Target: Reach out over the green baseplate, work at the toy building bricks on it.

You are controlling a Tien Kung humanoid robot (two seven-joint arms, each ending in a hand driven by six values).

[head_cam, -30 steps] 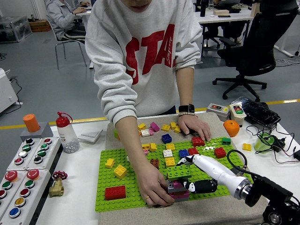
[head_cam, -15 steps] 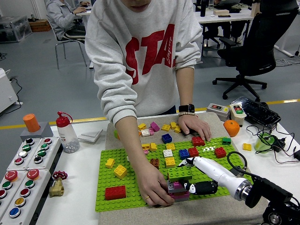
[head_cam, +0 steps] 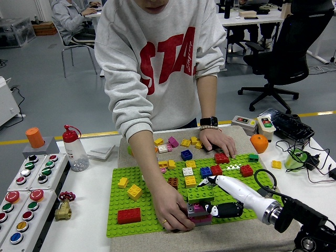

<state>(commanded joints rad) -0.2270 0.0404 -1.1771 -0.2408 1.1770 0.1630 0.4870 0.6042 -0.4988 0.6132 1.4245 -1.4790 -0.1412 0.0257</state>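
Little has changed: right robot hand (head_cam: 214, 195) still grips green brick (head_cam: 200, 194).

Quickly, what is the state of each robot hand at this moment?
Left hand: not in view.
Right hand: fingers closed on the green brick topping the small stack, which the person's hand steadies.

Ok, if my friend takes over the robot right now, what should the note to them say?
Right hand: reached in over the green baseplate, fingers around the small brick stack with the green brick on top.
Left hand: not in view.
Person: one hand steadies the stack from the left; the other hand rests at the baseplate's far edge.
Loose bricks lie scattered on the plate, among them a red brick near left.
Done: reach and contact. Left: working the stack; whether the bricks are joined cannot be told.
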